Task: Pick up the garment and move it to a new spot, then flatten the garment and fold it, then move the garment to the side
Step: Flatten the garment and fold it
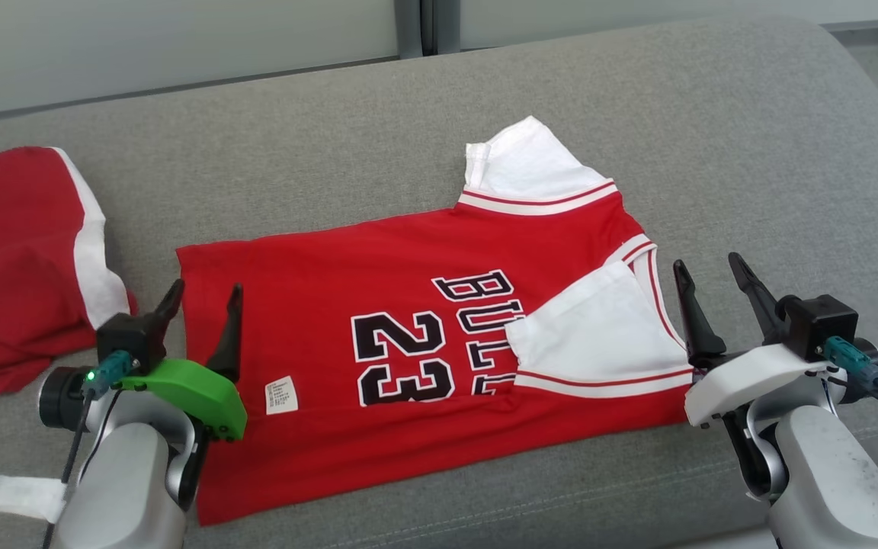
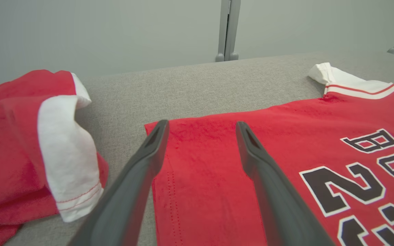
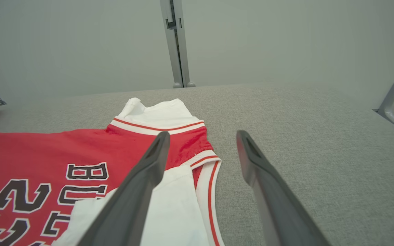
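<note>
Jersey (image 1: pixel 408 335): lies spread on the grey cushion (image 1: pixel 637 114), between the two grippers, printed side up. The hem is toward the robot's left and the neck toward its right.
Print: a black "23", with lettering beside it that the near sleeve partly covers.
Near sleeve (image 1: pixel 599 332): white with red trim, folded inward onto the chest.
Far sleeve (image 1: pixel 523 164): white, sticking out from the jersey's far edge onto the bare cushion.
Tag (image 1: pixel 281 395): a small white label on the red cloth near the hem, just right of the left gripper's green shell.
Left gripper (image 1: pixel 207 287): at the hem end, with its fingers spread wide and nothing between them. In the left wrist view their tips are just inside the far hem corner, both over the red fabric. Whether they touch the cloth cannot be told.
Right gripper (image 1: pixel 707 261): at the neck end, with its fingers also spread wide and empty. In the right wrist view one finger lies across the near sleeve and the other over bare cushion beside the neckline.
Red cloth (image 1: pixel 12 259): a second red-and-white piece, bunched at the cushion's left end, apart from the jersey.
Backdrop: a pale wall with a grey post (image 1: pixel 420 27) behind the cushion.
</note>
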### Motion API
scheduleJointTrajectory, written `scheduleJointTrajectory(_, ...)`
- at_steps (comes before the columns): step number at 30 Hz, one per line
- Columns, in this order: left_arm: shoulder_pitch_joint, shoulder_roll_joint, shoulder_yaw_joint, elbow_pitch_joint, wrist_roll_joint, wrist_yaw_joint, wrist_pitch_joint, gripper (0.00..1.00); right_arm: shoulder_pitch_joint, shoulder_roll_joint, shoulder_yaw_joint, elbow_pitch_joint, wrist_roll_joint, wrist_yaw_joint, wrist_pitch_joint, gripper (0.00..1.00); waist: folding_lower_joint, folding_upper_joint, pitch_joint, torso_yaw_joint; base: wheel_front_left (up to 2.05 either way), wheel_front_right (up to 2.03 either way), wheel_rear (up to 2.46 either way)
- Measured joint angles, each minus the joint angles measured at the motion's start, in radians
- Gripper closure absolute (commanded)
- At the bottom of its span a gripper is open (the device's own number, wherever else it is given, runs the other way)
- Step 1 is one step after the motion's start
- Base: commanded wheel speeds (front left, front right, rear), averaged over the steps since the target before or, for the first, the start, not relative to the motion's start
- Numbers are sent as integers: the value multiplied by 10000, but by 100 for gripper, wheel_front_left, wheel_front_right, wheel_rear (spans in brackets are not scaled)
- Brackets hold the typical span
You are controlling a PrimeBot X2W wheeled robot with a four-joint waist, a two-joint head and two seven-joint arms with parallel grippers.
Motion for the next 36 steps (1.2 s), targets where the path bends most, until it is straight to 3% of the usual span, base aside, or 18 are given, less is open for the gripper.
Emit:
scheduleJointTrajectory(16,-2594,1308,-1256,3133,-1384,0,144,0,-386,69,-59,-180,25,0,0,0,0,0,1268,-875,0,0,0)
scheduleJointTrajectory(36,-3787,1542,-1987,4986,-2213,-2,134,0,-553,171,2,-217,-21,0,0,0,0,0,1800,-1080,0,0,0)
